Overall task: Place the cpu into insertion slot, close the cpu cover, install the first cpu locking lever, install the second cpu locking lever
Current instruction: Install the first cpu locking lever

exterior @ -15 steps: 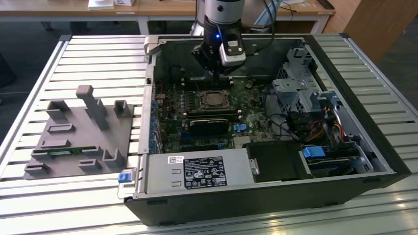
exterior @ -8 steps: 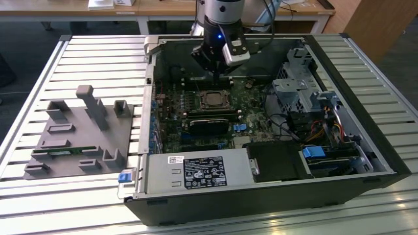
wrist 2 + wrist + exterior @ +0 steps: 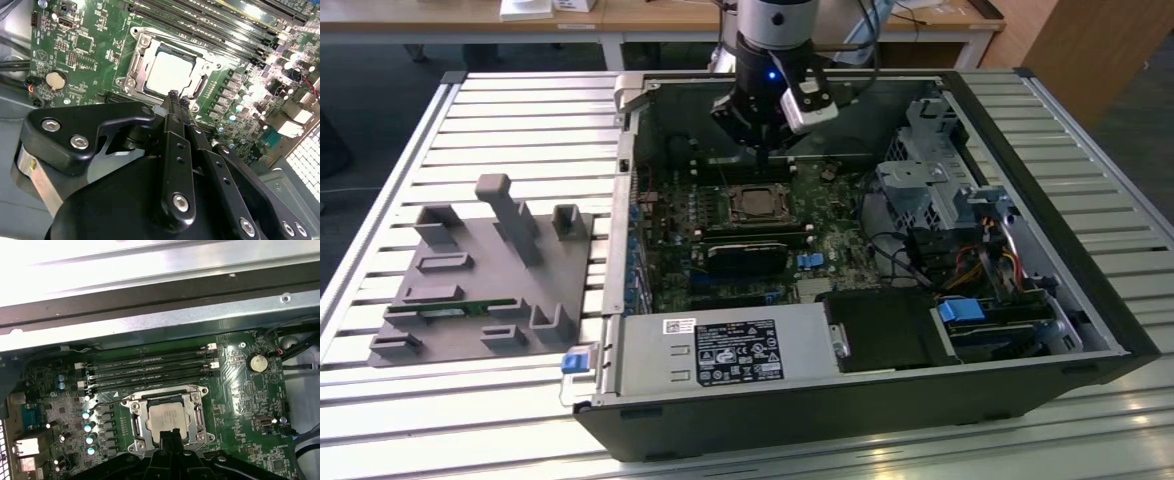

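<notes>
The cpu (image 3: 169, 71) lies flat in the insertion slot (image 3: 754, 204) on the green motherboard, its dull silver top showing through the window of the cpu cover (image 3: 134, 64). The cover lies down flat around the chip in both wrist views: cpu (image 3: 167, 416), cover (image 3: 135, 421). My gripper (image 3: 175, 96) hangs just above the socket's edge with its two black fingers pressed together and nothing between them. In the exterior view the gripper (image 3: 767, 152) is inside the open computer case, just behind the socket. A thin metal lever (image 3: 200, 416) runs along one side of the cover.
Long black memory slots (image 3: 150, 366) run beside the socket. A coin battery (image 3: 55, 80) sits on the board. A drive cage (image 3: 937, 180) and cables fill the exterior view's right. The power supply (image 3: 720, 352) sits at the front. A grey fixture block (image 3: 480, 270) stands on the slatted table at the left.
</notes>
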`<state>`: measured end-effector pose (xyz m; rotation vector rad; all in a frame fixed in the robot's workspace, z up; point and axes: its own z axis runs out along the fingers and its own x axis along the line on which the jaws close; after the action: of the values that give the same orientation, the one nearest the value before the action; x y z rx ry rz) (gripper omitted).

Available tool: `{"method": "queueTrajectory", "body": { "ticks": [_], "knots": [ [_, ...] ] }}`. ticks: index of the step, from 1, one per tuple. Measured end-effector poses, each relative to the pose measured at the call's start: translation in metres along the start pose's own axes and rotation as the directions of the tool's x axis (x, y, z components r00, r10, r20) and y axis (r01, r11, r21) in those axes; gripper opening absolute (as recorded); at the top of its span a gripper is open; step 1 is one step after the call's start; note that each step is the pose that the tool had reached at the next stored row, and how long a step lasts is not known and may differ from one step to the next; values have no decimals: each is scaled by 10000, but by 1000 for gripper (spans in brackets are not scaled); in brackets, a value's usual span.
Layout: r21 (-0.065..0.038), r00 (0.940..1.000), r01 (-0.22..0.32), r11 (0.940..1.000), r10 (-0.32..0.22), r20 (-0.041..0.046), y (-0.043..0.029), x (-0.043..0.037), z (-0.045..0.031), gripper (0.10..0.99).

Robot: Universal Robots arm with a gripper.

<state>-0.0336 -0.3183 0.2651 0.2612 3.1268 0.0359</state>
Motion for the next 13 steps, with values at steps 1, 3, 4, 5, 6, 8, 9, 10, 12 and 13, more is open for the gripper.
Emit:
{"method": "queueTrajectory", "body": {
  "ticks": [1, 3, 4, 5, 6, 8, 9, 10, 12, 13],
  "knots": [
    [-36, 10000, 14, 10000, -14, 7, -2, 11, 1, 106],
    [-78, 10000, 62, 10000, -62, 0, -6, 39, 2, 106],
    [-100, 9999, 112, 9999, -112, -5, -8, 51, 5, 106],
    [-110, 9998, 219, 9997, -220, -8, -8, 54, 7, 106],
    [-110, 9993, 378, 9992, -378, -12, -8, 54, 9, 106],
    [-111, 9973, 735, 9972, -735, -20, -9, 54, 12, 106],
    [-114, 9959, 900, 9959, -901, -24, -9, 56, 17, 106],
    [-134, 9956, 941, 9955, -942, -25, -12, 70, 21, 106],
    [-151, 9955, 952, 9953, -952, -1, -20, 115, 24, 106],
    [-156, 9954, 955, 9953, -955, 14, -26, 148, 26, 106]
  ]
}}
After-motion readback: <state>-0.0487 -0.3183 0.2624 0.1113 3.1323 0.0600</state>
